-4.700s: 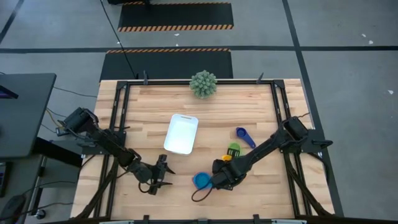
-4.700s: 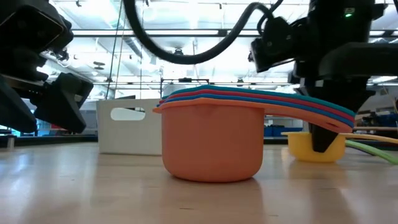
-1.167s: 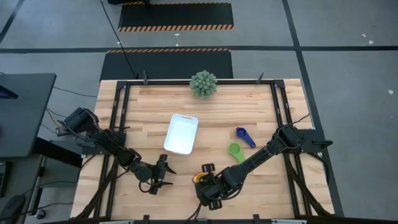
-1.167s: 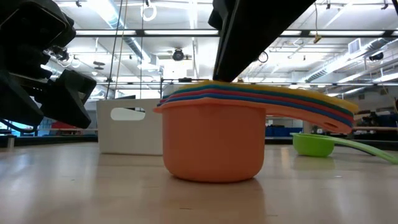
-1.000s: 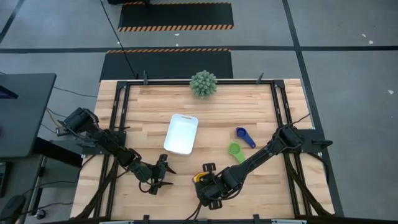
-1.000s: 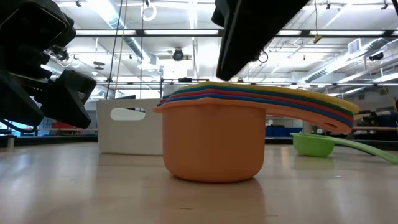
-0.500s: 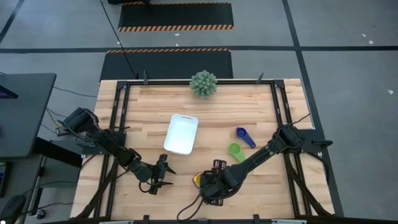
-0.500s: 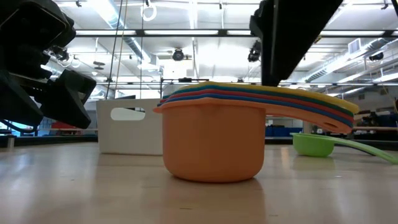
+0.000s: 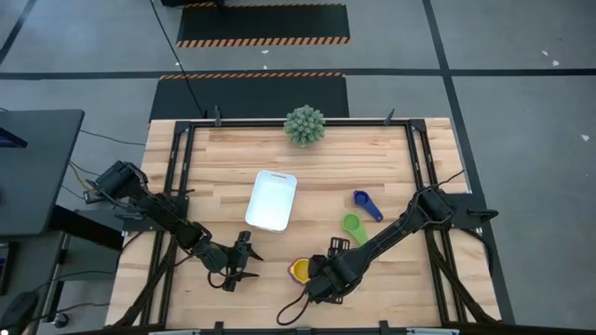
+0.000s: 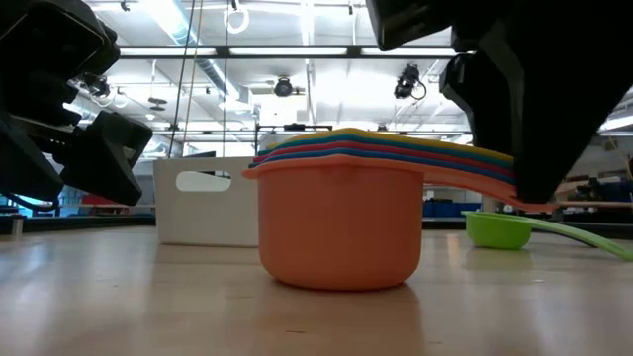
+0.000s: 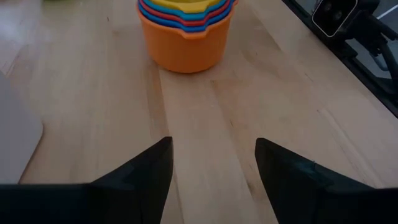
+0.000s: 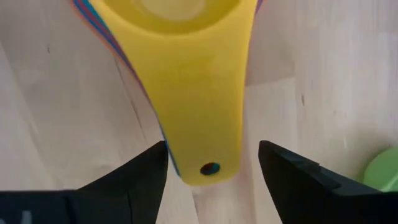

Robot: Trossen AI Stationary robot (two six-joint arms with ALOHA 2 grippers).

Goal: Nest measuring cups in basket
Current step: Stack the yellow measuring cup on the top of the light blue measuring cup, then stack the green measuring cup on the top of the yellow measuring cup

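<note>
Straddling the yellow cup's handle, right pincer open.

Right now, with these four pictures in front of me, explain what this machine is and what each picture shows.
Two dark robot arms work at a wooden table. One picture looks straight down from above, one looks level across the tabletop, and two come from cameras on the arms' wrists.

On the table lie a white basket, a spiky green ball plant, a green cup, a dark blue cup and a nested stack of cups, orange at the bottom, yellow on top.

The right gripper is open, its fingers on either side of the stack's handles, holding nothing. The left gripper waits open, near the table's front edge, to the stack's left.
</note>
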